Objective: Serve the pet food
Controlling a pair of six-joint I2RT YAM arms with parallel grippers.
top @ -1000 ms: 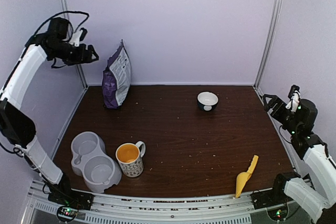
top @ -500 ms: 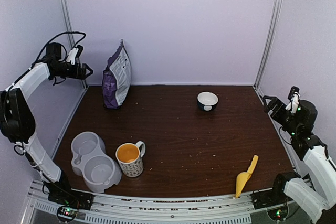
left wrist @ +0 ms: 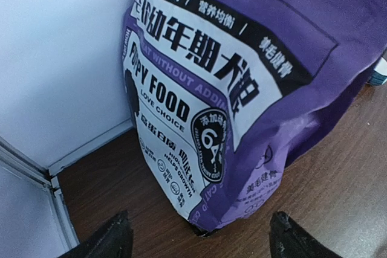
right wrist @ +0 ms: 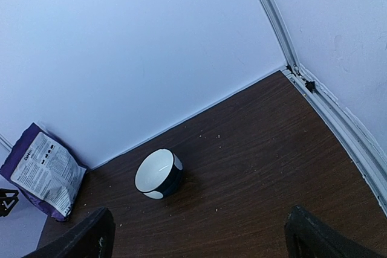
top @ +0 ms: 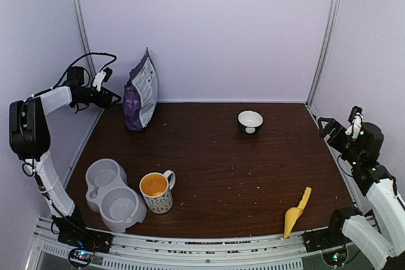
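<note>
I am watching a dark brown wooden table (top: 221, 156). A purple food bag (top: 140, 96) is standing upright in its far left corner, close to the back wall. A small bowl (top: 250, 121), white inside and dark outside, is sitting toward the far right, well apart from the bag. A grey double feeder (top: 114, 194) is resting near the left front edge, and an orange-lined mug (top: 155, 192) is standing just beside its right side. A yellow scoop (top: 296, 212) is lying near the right front edge. I am also seeing pale specks (right wrist: 202, 134) scattered over the wood.
</note>
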